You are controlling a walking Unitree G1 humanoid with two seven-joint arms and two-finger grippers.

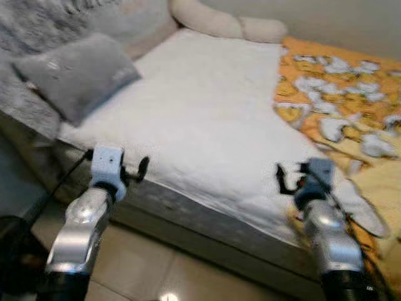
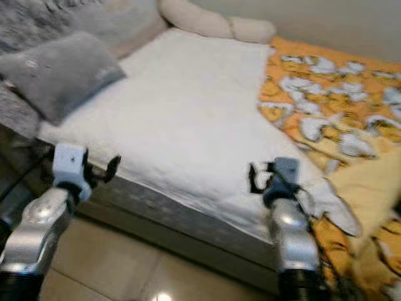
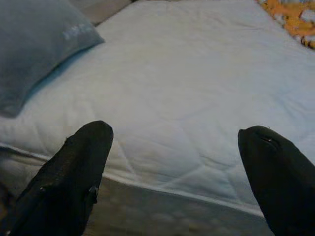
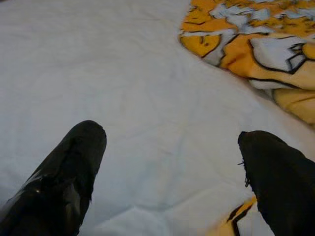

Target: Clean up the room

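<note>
Across the bed, a white quilted mattress cover (image 1: 207,119) lay spread from the headboard end down to the near edge, where a grey mattress side (image 1: 207,216) met a beige tiled floor (image 1: 156,269). On the robot's right an orange and yellow cartoon-print blanket (image 1: 341,94) lay rumpled over the bed, its edge resting on the white cover. A fluffy grey throw (image 1: 37,31) hung at the far left, with a grey rectangular cushion (image 1: 75,72) lying on the cover's left corner beside it. A long cream bolster pillow (image 1: 225,22) lay along the far end. Both silver arms were raised before the near edge of the bed. The left gripper (image 3: 177,162) hovered over the cover's near left edge, its fingers (image 3: 78,167) spread wide apart and holding nothing. The right gripper (image 4: 172,167) hovered over the white cover close to the blanket's edge, its fingers (image 4: 74,167) likewise wide apart and empty
</note>
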